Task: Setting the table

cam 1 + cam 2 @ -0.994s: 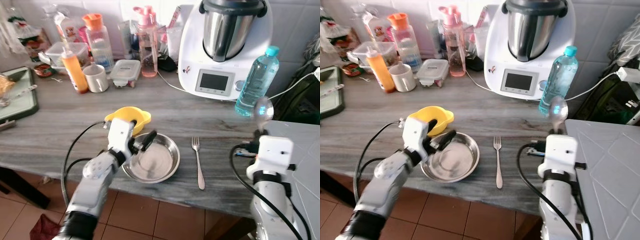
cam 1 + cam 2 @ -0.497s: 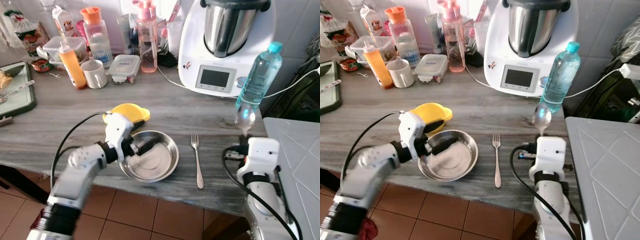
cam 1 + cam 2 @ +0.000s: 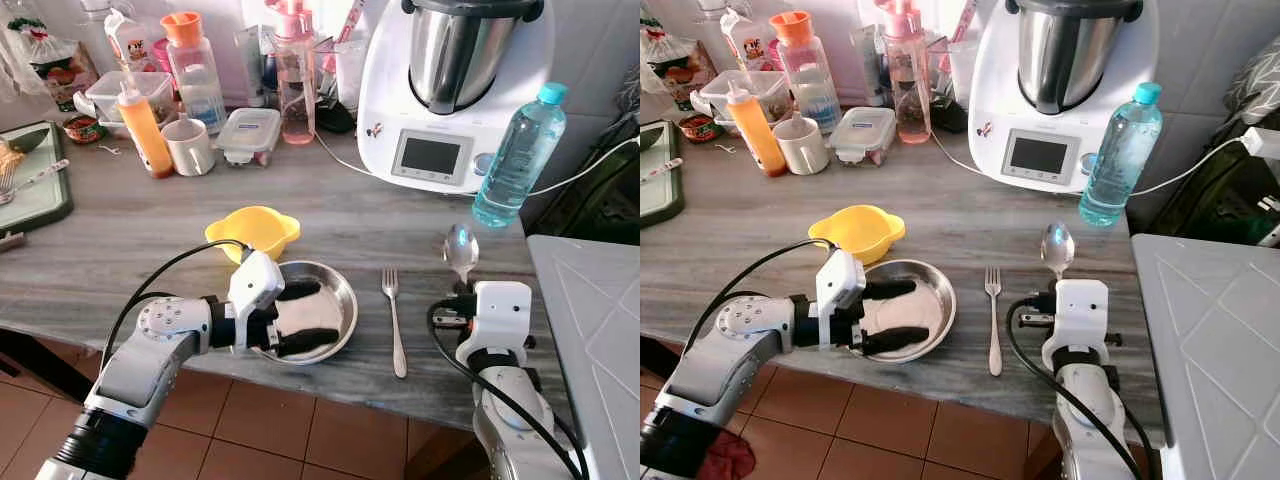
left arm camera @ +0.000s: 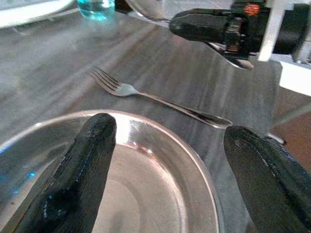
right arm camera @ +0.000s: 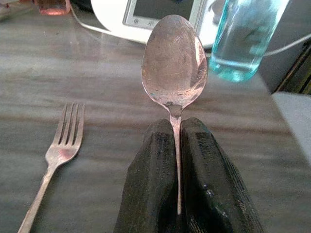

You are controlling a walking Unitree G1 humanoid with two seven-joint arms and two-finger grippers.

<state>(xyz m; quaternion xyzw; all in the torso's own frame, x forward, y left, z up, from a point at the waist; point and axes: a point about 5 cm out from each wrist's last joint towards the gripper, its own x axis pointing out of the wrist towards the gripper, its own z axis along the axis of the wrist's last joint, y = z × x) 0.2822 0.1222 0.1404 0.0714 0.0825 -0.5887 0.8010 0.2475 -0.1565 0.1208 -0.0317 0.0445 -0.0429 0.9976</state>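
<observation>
both claws busy: right gripper (image 5: 177, 160) clenched on spoon (image 5: 175, 63), bowl end up, beside fork (image 3: 394, 322); left gripper (image 3: 305, 317) spread wide over steel bowl (image 3: 340, 297), forearm low.

Grey wood-grain counter (image 3: 120, 235) with steel bowl (image 3: 340, 300), fork (image 3: 394, 320), yellow bowl (image 3: 255, 228).

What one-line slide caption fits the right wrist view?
Right gripper pinches a spoon upright above the counter, with a fork lying beside it.
</observation>
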